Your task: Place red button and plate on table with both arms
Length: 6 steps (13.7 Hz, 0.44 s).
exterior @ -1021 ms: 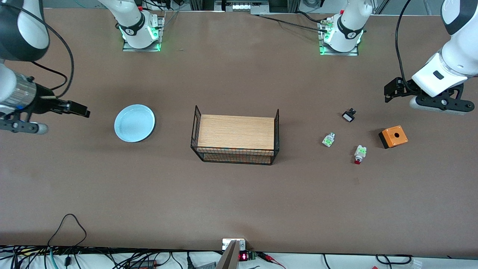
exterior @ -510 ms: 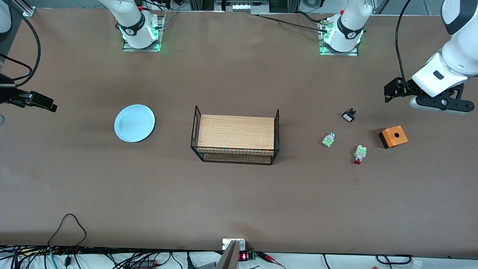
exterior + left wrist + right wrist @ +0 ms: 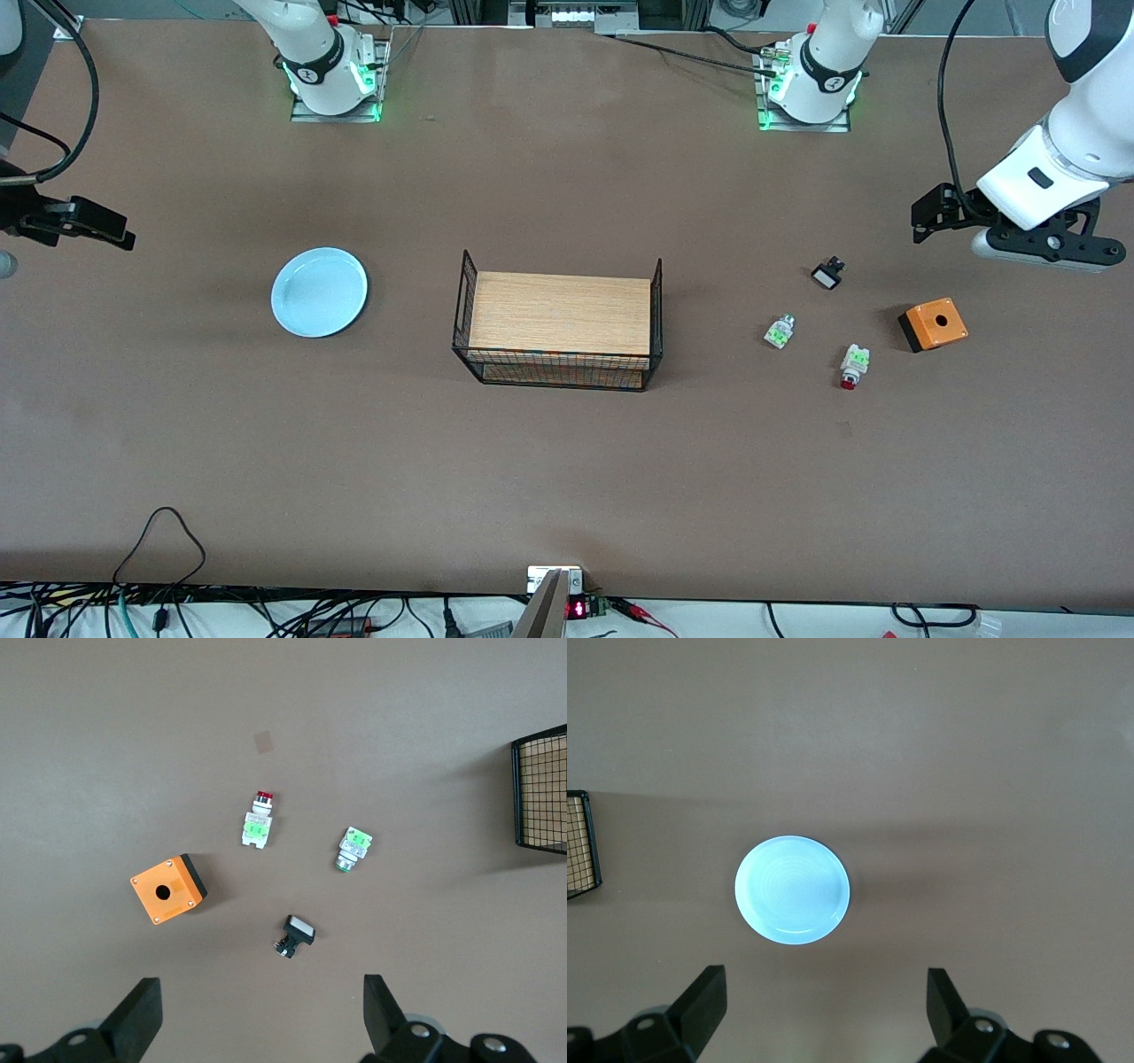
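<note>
The pale blue plate (image 3: pixel 319 292) lies on the brown table (image 3: pixel 567 461) toward the right arm's end, and shows in the right wrist view (image 3: pixel 793 889). The red button (image 3: pixel 853 366), white with a green patch and a red cap, lies toward the left arm's end and shows in the left wrist view (image 3: pixel 256 824). My left gripper (image 3: pixel 1045 248) hangs open and empty high over the table's end, beside the orange box; its jaws (image 3: pixel 261 1019) stand wide apart. My right gripper (image 3: pixel 824 1010) is open and empty, up over the table's end beside the plate, mostly off the front view's edge.
A wood-topped black wire basket (image 3: pixel 558 321) stands mid-table. Near the red button lie a green-patched part without red (image 3: pixel 780 331), a small black-and-white part (image 3: pixel 827 273) and an orange box with a hole (image 3: pixel 933 324). Cables run along the table's near edge (image 3: pixel 159 540).
My right arm has drawn back from beside the plate toward its end of the table. The left arm, plate and small parts have not moved.
</note>
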Available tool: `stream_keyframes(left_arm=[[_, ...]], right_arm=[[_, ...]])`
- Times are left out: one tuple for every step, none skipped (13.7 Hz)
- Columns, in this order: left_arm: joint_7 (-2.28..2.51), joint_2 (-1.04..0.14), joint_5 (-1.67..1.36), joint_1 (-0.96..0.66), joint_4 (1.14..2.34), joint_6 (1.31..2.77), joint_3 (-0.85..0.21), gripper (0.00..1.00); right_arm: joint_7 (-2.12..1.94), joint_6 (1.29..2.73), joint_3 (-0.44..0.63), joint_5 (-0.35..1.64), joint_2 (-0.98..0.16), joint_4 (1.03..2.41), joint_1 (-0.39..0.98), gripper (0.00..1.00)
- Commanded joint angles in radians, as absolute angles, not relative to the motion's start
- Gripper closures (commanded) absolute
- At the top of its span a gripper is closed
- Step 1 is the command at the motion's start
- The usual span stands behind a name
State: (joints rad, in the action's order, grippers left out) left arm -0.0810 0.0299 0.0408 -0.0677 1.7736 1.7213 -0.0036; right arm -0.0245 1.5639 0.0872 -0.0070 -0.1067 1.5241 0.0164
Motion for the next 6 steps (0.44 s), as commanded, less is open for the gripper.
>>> stream_keyframes(left_arm=[[-0.083,0.020,0.063,-0.071,1.746,1.700,-0.005,0.00],[-0.083,0.020,0.063,-0.069,1.746,1.700,-0.006,0.00],[-0.083,0.020,0.061,-0.069,1.746,1.700,-0.006,0.00],[-0.083,0.020,0.061,-0.071,1.746,1.700,-0.006,0.00],[-0.083,0.020,0.061,-0.074,1.744,1.700,-0.006,0.00],[-0.083,0.018,0.061,-0.075,1.741,1.701,-0.006,0.00]], right_arm=[[0.038,1.559,0.080,-0.009,-0.089,1.536,0.020,0.00],[0.041,1.559,0.078,-0.011,-0.089,1.536,0.021,0.00],[0.037,1.560,0.078,-0.014,-0.089,1.534,0.021,0.00],[0.028,1.557,0.078,-0.015,-0.089,1.534,0.023,0.00],[0.020,1.557,0.078,-0.015,-0.089,1.534,0.021,0.00],[0.020,1.557,0.078,-0.012,-0.087,1.534,0.020,0.00]])
